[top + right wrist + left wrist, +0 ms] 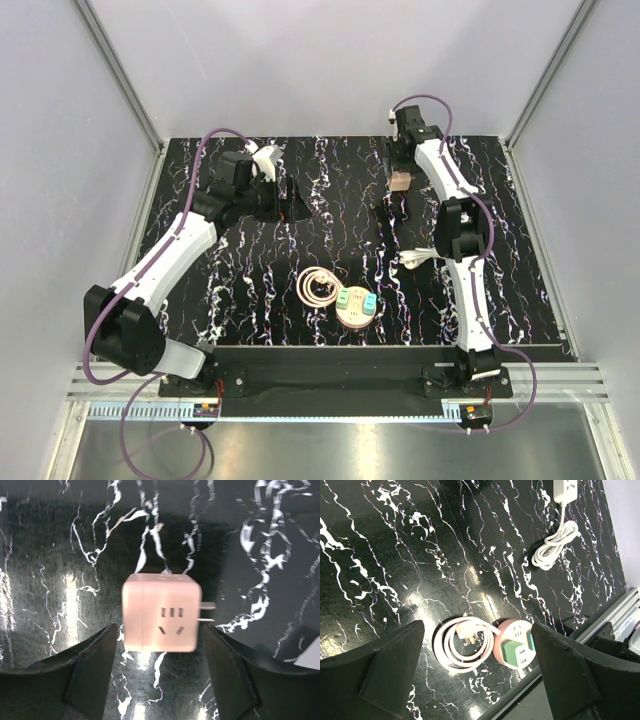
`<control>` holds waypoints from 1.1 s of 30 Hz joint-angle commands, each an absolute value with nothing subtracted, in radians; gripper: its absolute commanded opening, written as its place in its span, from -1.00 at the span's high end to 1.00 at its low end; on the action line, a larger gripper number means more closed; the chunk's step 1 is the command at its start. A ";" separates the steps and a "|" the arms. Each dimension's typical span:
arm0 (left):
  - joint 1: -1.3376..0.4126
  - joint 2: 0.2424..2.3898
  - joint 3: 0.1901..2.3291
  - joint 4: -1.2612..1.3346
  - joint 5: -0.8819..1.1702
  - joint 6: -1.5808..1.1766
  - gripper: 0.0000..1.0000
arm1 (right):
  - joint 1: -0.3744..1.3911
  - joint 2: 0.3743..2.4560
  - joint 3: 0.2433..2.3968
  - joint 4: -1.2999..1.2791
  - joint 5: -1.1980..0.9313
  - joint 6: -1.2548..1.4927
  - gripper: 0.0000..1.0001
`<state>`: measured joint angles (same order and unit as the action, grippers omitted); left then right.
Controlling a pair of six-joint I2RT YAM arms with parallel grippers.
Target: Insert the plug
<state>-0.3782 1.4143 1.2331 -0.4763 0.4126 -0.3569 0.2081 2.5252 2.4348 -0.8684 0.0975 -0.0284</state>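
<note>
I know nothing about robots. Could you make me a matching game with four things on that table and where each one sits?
Things:
1. pink cube adapter
2. coiled pink cable
3. round pink socket
4. white cord bundle

Places:
A. carries a green block on top
B. between the right claw fingers
C. looped beside the round socket
D. attached to the white power strip

Pairs: 1-B, 2-C, 3-A, 4-D

top: high overhead, whole table [520,220] | left wrist: down, shares round socket [507,630] with top | right wrist: close, facing down
</note>
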 commanded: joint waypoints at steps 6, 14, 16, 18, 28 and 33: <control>-0.370 1.405 1.229 -0.428 0.428 -0.354 -0.83 | 0.242 2.556 2.470 -0.870 0.100 -0.109 -0.40; -0.368 1.407 1.226 -0.428 0.408 -0.359 -0.80 | 0.252 2.501 2.416 -0.861 0.106 -0.136 0.64; -0.361 1.408 1.226 -0.428 0.396 -0.379 -0.79 | 0.277 2.450 2.347 -0.845 0.101 -0.159 0.83; -0.335 1.414 1.226 -0.416 0.413 -0.400 -0.78 | 0.305 2.324 2.187 -0.763 0.094 -0.199 0.95; -0.224 1.434 1.266 -0.324 0.747 -0.537 -0.73 | 0.532 1.634 1.444 -0.307 -0.026 -0.258 1.00; -0.233 1.425 1.250 -0.276 0.867 -0.569 -0.76 | 0.653 1.480 1.319 -0.264 -0.006 -0.305 1.00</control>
<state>-0.2241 1.4467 1.2327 -0.3553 0.7357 -0.5335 0.6144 1.5341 1.3808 -0.3622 0.0063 -0.2649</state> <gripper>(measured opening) 0.873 0.624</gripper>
